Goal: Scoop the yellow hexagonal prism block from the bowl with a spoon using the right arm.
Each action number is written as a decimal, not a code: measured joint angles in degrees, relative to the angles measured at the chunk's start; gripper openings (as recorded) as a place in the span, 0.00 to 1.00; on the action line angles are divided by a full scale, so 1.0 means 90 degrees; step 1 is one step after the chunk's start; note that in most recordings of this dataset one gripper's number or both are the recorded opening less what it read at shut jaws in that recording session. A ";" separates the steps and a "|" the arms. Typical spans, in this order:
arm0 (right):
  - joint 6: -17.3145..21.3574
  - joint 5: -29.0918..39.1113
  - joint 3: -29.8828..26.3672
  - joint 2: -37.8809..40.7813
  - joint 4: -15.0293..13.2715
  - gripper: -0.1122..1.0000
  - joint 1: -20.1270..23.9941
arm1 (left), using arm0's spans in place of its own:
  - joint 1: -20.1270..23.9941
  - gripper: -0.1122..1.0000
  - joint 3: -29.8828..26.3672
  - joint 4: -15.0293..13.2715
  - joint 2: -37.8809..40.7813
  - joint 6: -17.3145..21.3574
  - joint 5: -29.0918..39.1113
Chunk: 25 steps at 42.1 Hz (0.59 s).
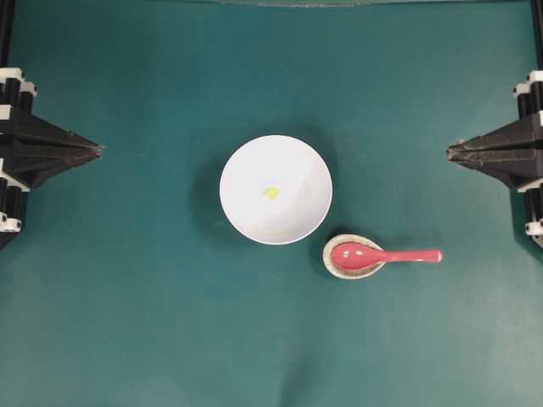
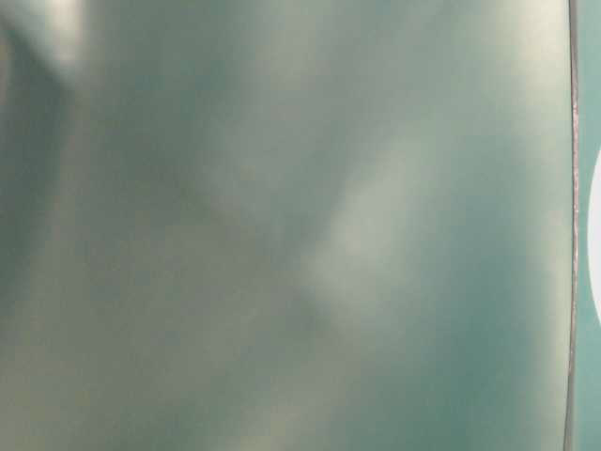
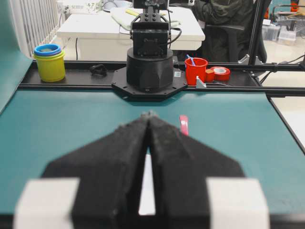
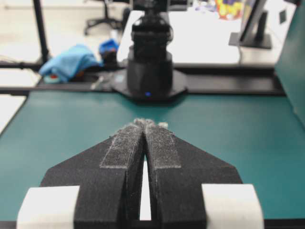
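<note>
Step in hand: none begun, by judgement; both arms parked at the bench edges, spoon (image 1: 386,255) untouched.
Right end effector (image 1: 450,153): jaws pressed together, holding nothing, touching nothing; stood at the right edge, well apart from spoon and bowl.
Left end effector (image 1: 97,151): likewise closed and empty, at the left edge, pointed toward the centre.
Bowl (image 1: 240,161): large, white, round, set at mid-bench between the two end effectors.
Yellow hexagonal prism block (image 1: 271,192): lay inside the bowl, on its floor close to the middle; tiny, loose.
Spoon: pinkish-red, scoop seated in a small speckled spoon rest (image 1: 329,262) just beside the bowl's near-right rim; handle extended rightward, level, clear of the bench surface or nearly so (could not be told).
Bench (image 1: 127,322): teal covering.
Next move, judged: right end effector to be opened, carried leftward and nearer to the spoon handle, lowered over it, then closed across the handle's width.
Caution, judged: glossy, narrow handle, liable to slip or roll within the grasp.
Table-level view: blurred; nothing legible.
</note>
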 measured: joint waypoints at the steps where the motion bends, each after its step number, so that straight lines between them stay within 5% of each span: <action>1: -0.0010 0.0000 0.0000 0.0010 0.0010 0.10 0.0000 | 0.0000 0.10 0.0000 0.0000 0.0000 -0.0010 0.0020; 20: -0.0029 0.0098 0.0000 0.0049 0.0000 0.11 -0.0020 | 0.0000 0.10 0.0000 0.0029 0.0020 -0.0020 0.0156; 25: -0.0029 0.0166 0.0000 0.0039 0.0000 0.25 -0.0020 | 0.0000 0.10 0.0000 0.0039 0.0020 -0.0020 0.0166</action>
